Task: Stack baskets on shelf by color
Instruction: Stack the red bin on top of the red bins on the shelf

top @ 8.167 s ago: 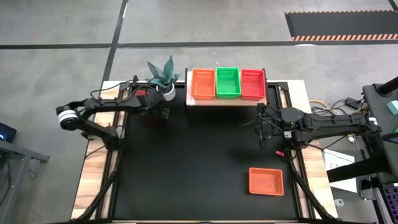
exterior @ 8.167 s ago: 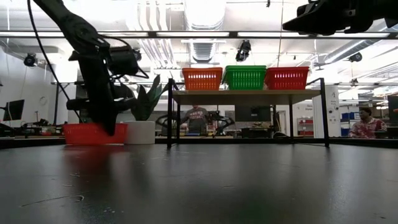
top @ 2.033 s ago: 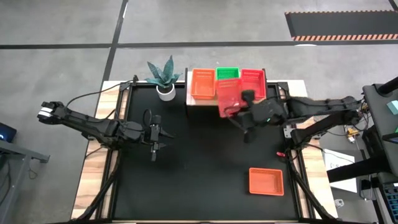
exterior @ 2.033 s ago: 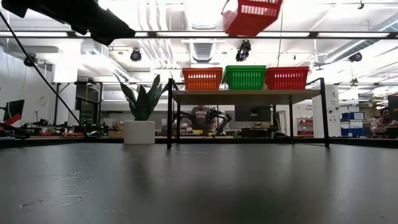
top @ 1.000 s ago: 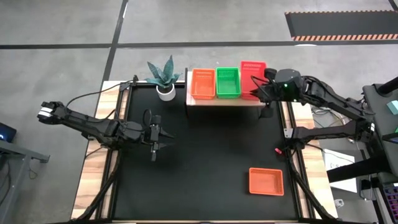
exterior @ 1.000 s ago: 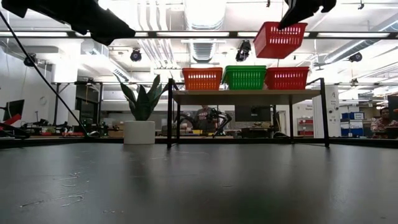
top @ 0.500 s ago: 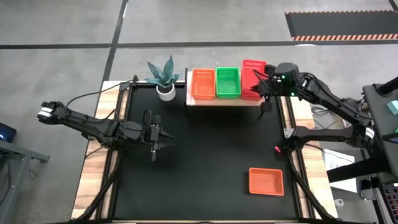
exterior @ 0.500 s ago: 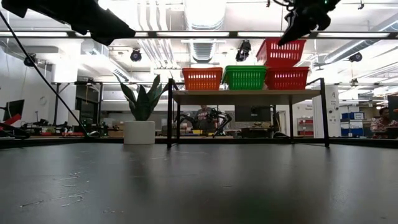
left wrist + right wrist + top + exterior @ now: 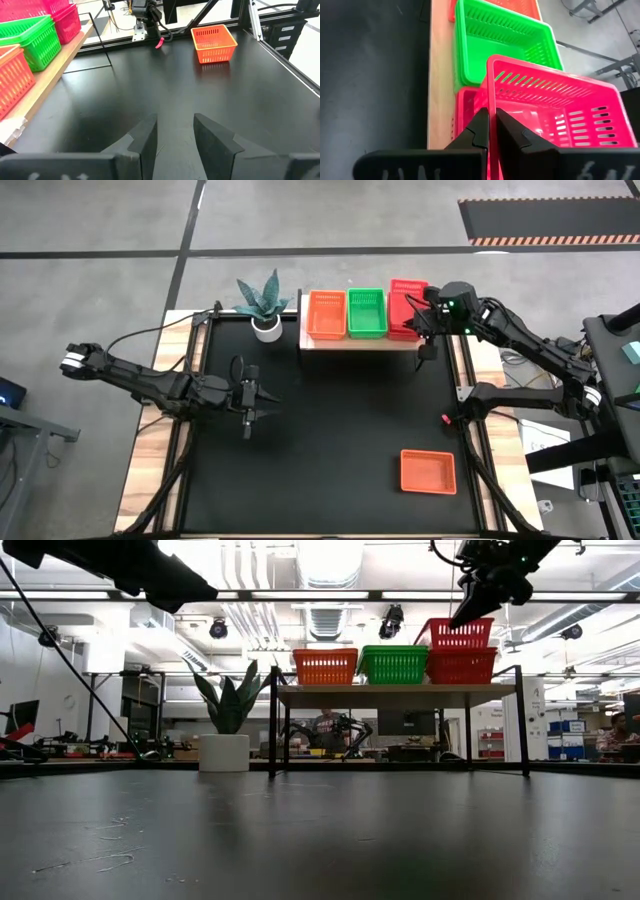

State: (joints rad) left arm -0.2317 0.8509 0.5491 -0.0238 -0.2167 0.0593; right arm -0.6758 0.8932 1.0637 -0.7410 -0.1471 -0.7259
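The right gripper has its jaws clamped on the near wall of a red basket, holding it just above another red basket at the right end of the shelf; they seem to touch, though it's hard to tell. A green basket and an orange basket sit alongside. The left gripper hovers over the table, jaws apart (and empty). Another orange basket lies near the table's front right.
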